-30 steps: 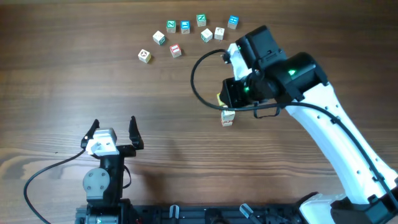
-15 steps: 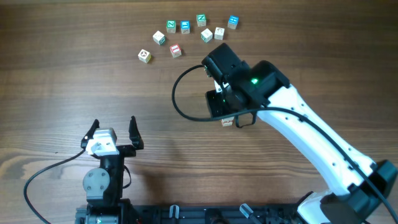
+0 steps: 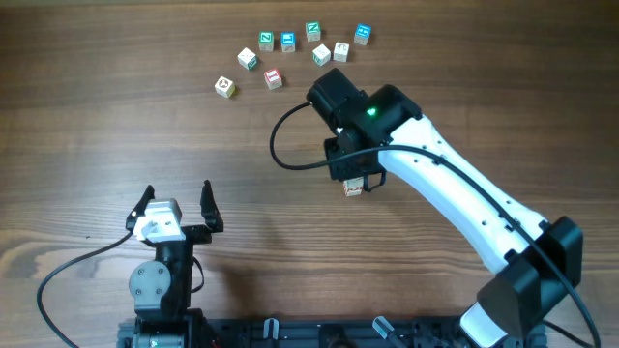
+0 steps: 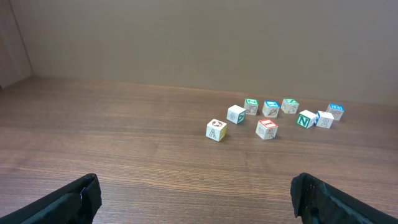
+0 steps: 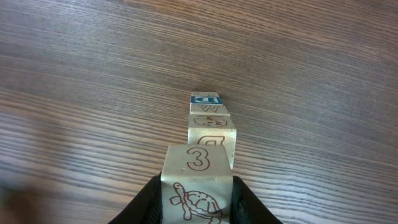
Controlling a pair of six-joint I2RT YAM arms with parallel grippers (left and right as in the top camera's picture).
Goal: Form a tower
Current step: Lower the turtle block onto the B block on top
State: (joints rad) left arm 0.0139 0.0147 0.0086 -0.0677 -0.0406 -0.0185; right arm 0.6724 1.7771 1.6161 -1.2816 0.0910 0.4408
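Wooden tower (image 5: 211,134): pale square cubes, red print.
Right hand (image 5: 198,202): clamped on turtle-printed cube (image 5: 198,163).
Left hand (image 3: 176,201): apart, 7 o'clock.

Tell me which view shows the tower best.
Right wrist: the tower runs down the frame, printed faces legible, the right gripper closed on its top cube. Overhead shows only one cube edge below the arm. Left wrist misses it.

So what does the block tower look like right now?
The tower is a narrow upright stack of pale wooden cubes on the wood table. A blue-edged cube sits lowest in view, with red-printed ones above. The right gripper clamps the top cube, printed with a red 3 and a turtle.
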